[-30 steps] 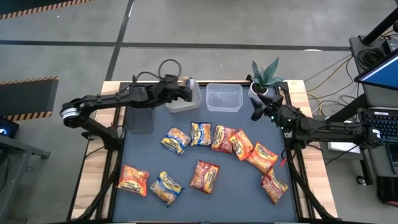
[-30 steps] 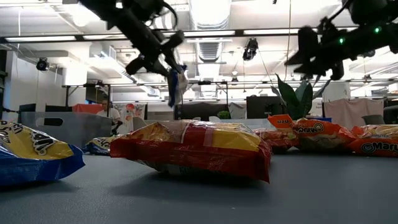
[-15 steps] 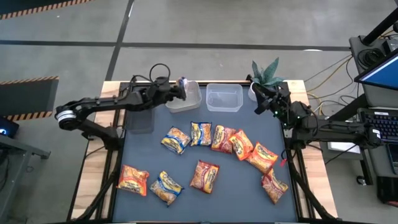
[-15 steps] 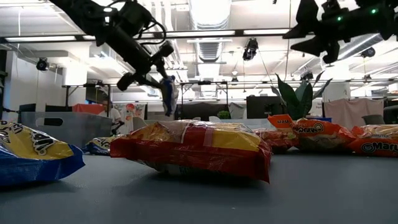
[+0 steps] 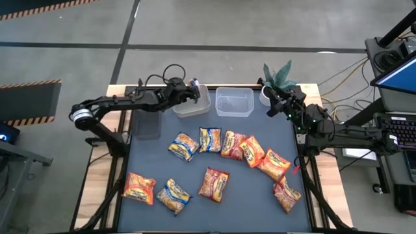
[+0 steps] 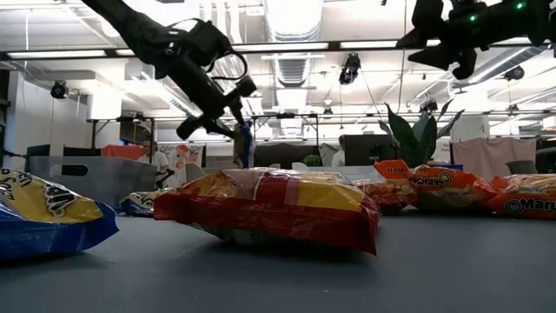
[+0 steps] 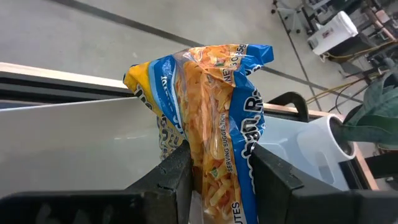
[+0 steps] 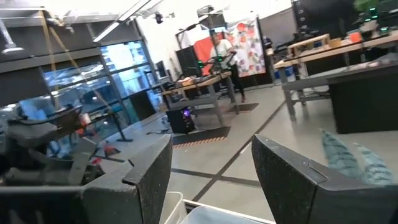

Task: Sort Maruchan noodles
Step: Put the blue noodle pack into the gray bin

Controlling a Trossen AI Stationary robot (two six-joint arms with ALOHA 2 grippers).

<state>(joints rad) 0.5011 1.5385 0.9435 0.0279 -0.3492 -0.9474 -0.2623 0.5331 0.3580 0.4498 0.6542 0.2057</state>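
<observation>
Several Maruchan noodle packets lie flat on the dark mat, among them a yellow-and-blue one and a red-orange one; a red-orange one fills the low view. My left gripper hovers over the far half of a clear tub at the far edge, shut on a yellow-and-blue packet. In the low view the left gripper is high above the mat. My right gripper is open and raised by the plant, touching nothing; its wrist view looks into the room. My left gripper pinches the yellow-and-blue packet at one crumpled end between its two fingers. The rest of the packet sticks out beyond the fingertips, bent and lifted clear. In the low view it hangs below the fingers, above the tub.
A second clear tub stands right of the first, and a dark tub at the mat's left edge. A white pot holds the plant at the far right corner. Packets are strewn across the mat's middle and near half. People and desks are far behind.
My left gripper, still shut on the packet, turned a little over the tub while the packet came lower. My right gripper rose and moved toward the far edge by the plant, tipping up to look into the room.
</observation>
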